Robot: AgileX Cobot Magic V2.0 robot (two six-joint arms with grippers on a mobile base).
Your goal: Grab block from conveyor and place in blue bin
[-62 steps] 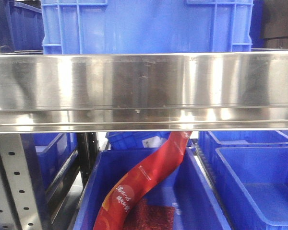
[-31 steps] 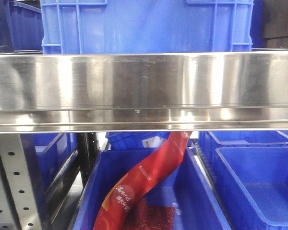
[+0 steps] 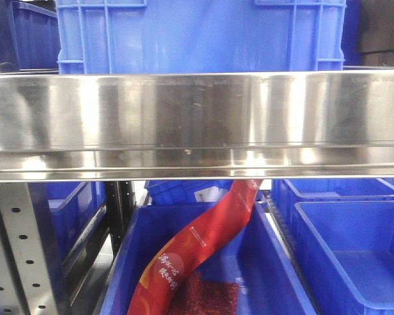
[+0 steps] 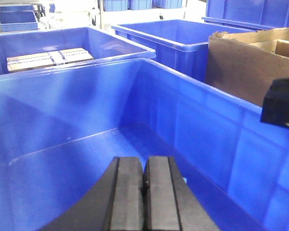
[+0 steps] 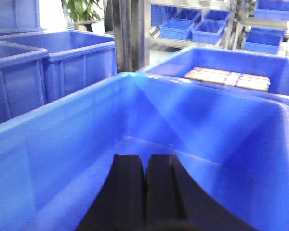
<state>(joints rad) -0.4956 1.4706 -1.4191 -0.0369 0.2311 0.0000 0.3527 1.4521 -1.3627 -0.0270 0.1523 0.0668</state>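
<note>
No block and no conveyor belt show in any view. My left gripper (image 4: 144,163) is shut and empty, hanging over the inside of a large blue bin (image 4: 202,130). My right gripper (image 5: 146,161) is shut and empty too, over the inside of the same large blue bin (image 5: 62,125). Neither gripper shows in the front view. There a wide steel rail (image 3: 197,125) fills the middle, with a big blue crate (image 3: 197,33) above it.
Below the rail a blue bin (image 3: 125,262) holds a long red packet (image 3: 197,249); another blue bin (image 3: 354,249) stands to its right. Neighbouring bins hold flat wooden packs (image 4: 48,57) (image 5: 229,78). A cardboard box (image 4: 250,57) stands right of the large bin.
</note>
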